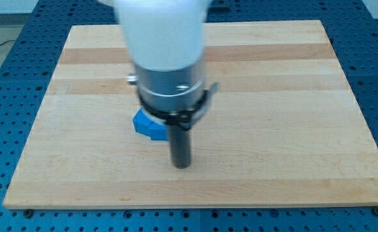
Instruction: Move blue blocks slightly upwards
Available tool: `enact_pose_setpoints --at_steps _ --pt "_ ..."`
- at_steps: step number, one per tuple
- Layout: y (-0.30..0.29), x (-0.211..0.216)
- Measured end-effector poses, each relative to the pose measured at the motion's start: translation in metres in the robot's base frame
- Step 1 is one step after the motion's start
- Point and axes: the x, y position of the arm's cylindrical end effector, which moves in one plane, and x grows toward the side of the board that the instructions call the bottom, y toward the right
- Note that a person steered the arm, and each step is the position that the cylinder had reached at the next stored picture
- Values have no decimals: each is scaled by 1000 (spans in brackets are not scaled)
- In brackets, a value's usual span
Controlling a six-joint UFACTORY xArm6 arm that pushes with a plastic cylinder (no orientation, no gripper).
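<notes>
Camera view, single moment: a wooden board (272,77) lies on a blue perforated table (375,26), and the arm's white and metal end (166,58) hangs over the board's middle. The tip (181,165) rests on the board just right of and slightly below a blue block (147,124), apparently close beside it; whether they touch cannot be told. Two blue blocks show, touching, left of the board's centre, their upper right part hidden behind the arm's collar, so their full shape cannot be made out; other blue blocks, if any, may be hidden too. The arm carries no fingers, only a rod, so nothing is clasped or let go. Judged step: bringing the tip under the blocks for an upward push. To do it well, the tip should probably pass to the blocks' lower edge, near its middle, then push briefly toward the view's top; an off-centre contact would likely spin the blocks or slide them aside, and the push should stay short. The visible part seems to run longest from upper left to lower right, pointing toward the rod
</notes>
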Motion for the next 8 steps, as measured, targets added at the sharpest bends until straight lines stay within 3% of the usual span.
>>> enact_pose_setpoints --at_steps 1,4,5,7,8 --pt "5 -22" --pt "-63 -95" --pt "-54 -92" --pt "28 -36" --pt "9 -14"
